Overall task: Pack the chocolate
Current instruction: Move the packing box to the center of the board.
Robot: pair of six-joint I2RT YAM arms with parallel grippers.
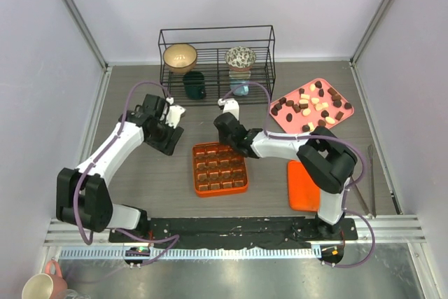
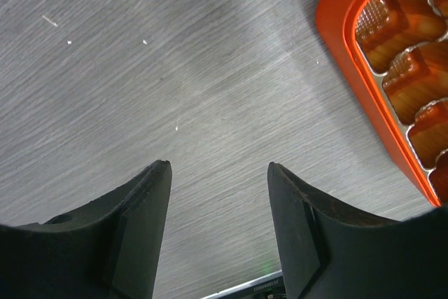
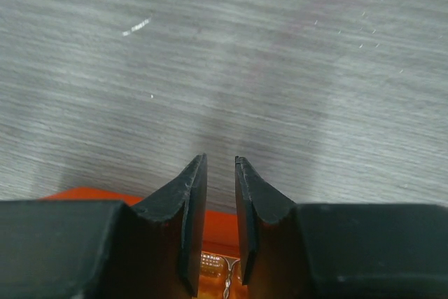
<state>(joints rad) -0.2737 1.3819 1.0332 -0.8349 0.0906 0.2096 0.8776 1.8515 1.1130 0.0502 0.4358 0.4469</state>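
Observation:
The chocolate (image 1: 313, 105), several dark, tan and cream pieces, lies on the pink tray (image 1: 348, 118) at the back right. The orange gridded box (image 1: 220, 168) sits mid-table. Its corner shows in the left wrist view (image 2: 336, 26) and its edge under my right fingers (image 3: 84, 193). My left gripper (image 1: 168, 139) (image 2: 218, 166) hangs open over bare table to the left of the box, holding nothing. My right gripper (image 1: 234, 141) (image 3: 220, 159) is at the middle of the box's far edge. Its jaws stand a narrow gap apart with nothing between them.
A black wire rack (image 1: 217, 54) with bowls and cups stands at the back. An orange lid (image 1: 304, 185) lies near my right arm's base. Thin metal tongs (image 1: 371, 180) lie along the right edge. A mug (image 1: 40, 288) sits off the table's near left.

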